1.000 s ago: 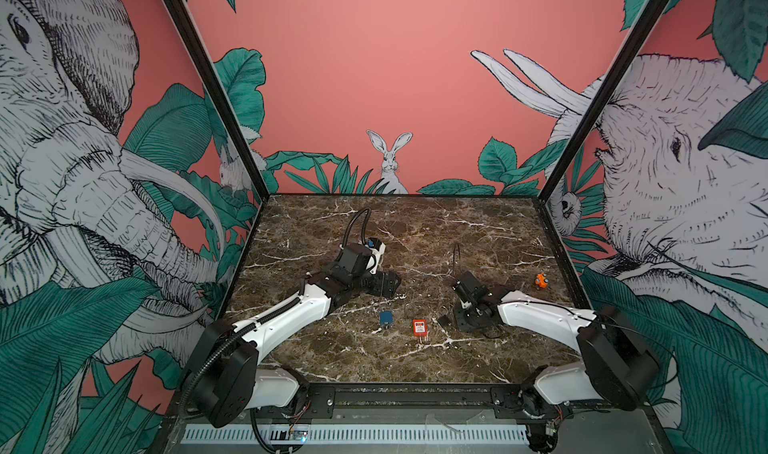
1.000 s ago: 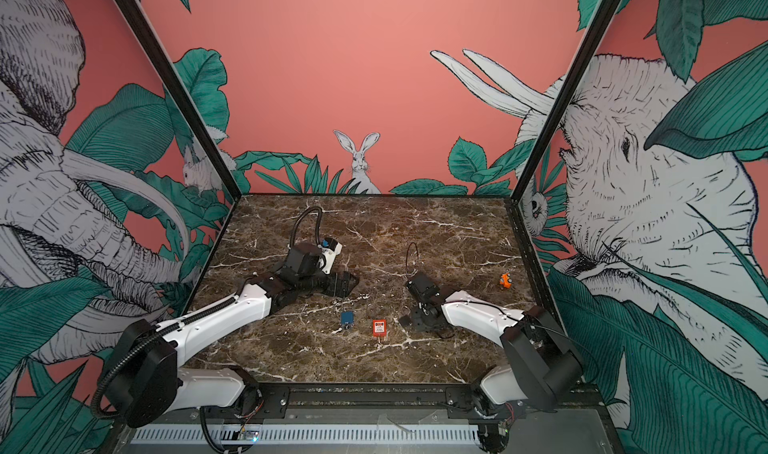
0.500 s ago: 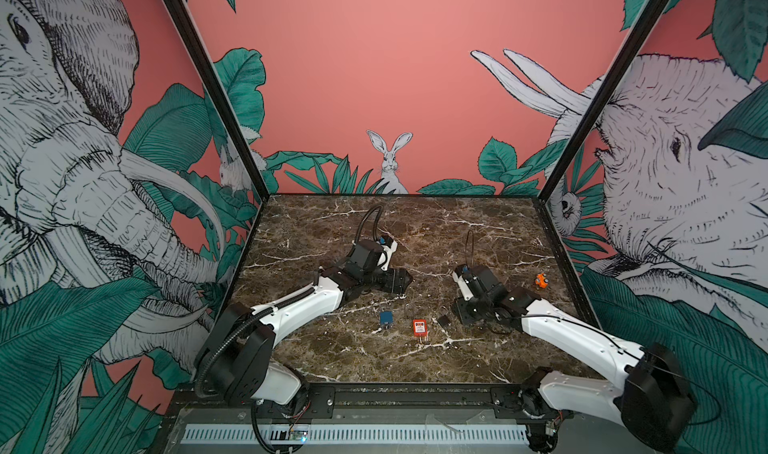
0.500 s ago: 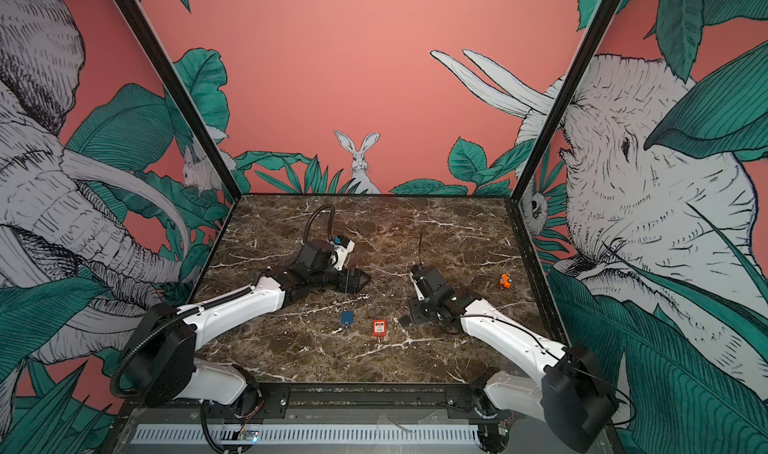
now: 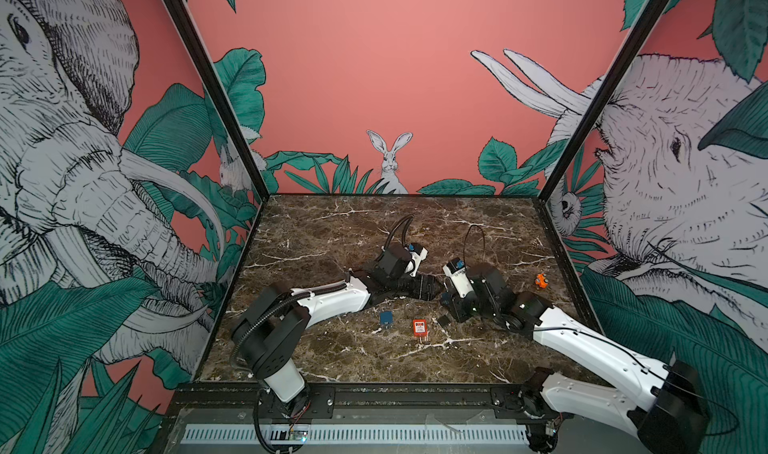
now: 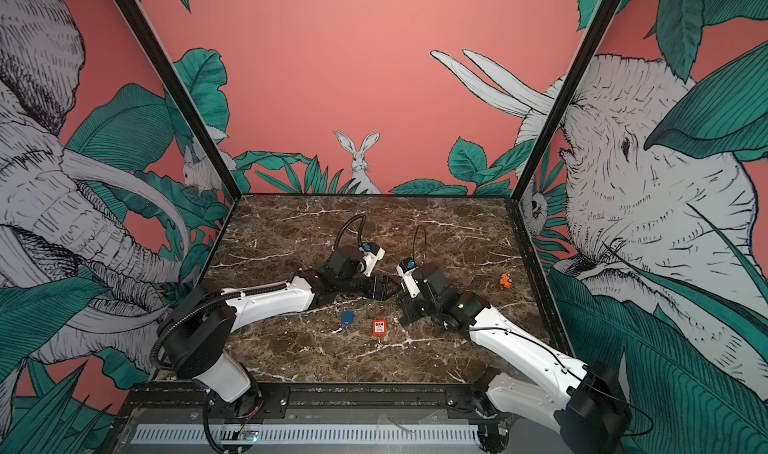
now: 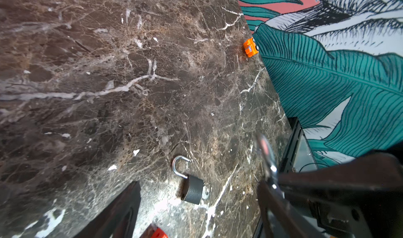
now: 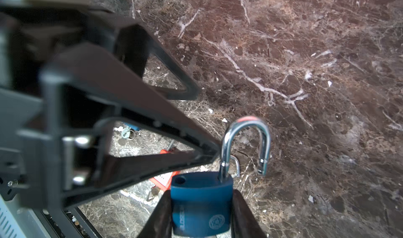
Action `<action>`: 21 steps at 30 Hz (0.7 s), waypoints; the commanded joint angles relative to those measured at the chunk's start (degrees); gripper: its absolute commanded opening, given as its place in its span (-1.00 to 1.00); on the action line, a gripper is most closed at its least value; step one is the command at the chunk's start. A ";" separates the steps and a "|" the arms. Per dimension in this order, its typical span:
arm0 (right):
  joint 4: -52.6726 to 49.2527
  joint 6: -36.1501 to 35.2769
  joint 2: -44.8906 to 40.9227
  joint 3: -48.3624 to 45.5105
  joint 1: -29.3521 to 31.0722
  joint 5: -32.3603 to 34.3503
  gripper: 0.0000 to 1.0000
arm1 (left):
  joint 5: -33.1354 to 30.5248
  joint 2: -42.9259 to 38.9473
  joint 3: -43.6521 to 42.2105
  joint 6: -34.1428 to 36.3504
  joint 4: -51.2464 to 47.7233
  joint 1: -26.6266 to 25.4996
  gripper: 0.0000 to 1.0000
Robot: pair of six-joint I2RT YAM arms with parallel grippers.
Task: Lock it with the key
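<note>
Red padlock (image 5: pixel 419 328) and black padlock (image 7: pixel 193 191) block the near middle; the far table (image 5: pixel 374 223) lies open.

This was a robot test cell in a lab, not a lived-in room; printed jungle panels (image 5: pixel 685 181) of elephants and a rabbit walled a marble-patterned surface (image 5: pixel 332 231) on three sides, joined by black frame posts (image 5: pixel 216 98); two white-and-black arms (image 5: pixel 332 300) were bolted to a metal rail (image 5: pixel 415 398) along the surface's near edge; a red padlock (image 5: pixel 419 327) lay loose toward that edge.
</note>
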 commanded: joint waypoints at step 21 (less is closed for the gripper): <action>0.25 -0.74 1.42 2.32 2.49 3.66 -0.50 | -4.10 -6.39 0.34 3.73 -1.51 -0.71 0.78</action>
